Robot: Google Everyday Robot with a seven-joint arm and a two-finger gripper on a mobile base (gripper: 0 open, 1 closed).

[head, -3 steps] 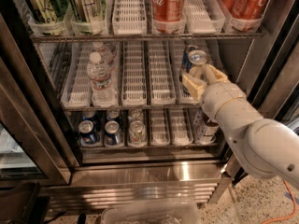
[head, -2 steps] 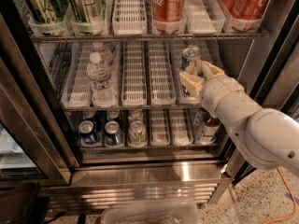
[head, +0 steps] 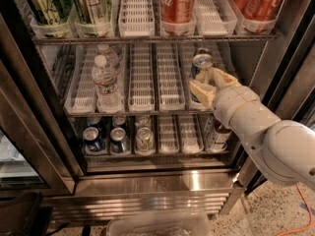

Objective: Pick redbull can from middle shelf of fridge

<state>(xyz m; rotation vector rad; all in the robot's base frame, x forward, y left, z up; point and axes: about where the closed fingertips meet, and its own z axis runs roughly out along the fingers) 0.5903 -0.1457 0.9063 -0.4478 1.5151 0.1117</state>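
Plainly, the gripper (head: pixel 210 82) was inside the fridge (head: pixel 147 182), at the right end of the middle shelf (head: pixel 147 113), with its cream fingers (head: pixel 202 90) closed on the lower body of the redbull can (head: pixel 201 64). The can stood about upright in a white lane tray (head: pixel 170 77), its shiny silver top showing just above the gripper. Below and to the right of the can, the thick white arm (head: pixel 261 127) sloped out of the fridge towards the lower right corner of the view.

Well to the left of the can, on the same shelf, two clear water bottles (head: pixel 106 82) stood one behind the other. Between the bottles and the can lay two more white lane trays.

Above the can, on the next rack up, stood red Coca-Cola cans (head: pixel 177 4), and farther up and to the left, green-labelled cans (head: pixel 47 4).

Below the can and to the left, on the lower rack, sat two dark-blue cans (head: pixel 93 138) and a silvery can (head: pixel 143 137) side by side. Directly below the can, partly hidden by the arm, was another container (head: pixel 216 134) that I could not identify.

Far below the can, in front of the fridge base, lay a clear plastic bin (head: pixel 157 224).
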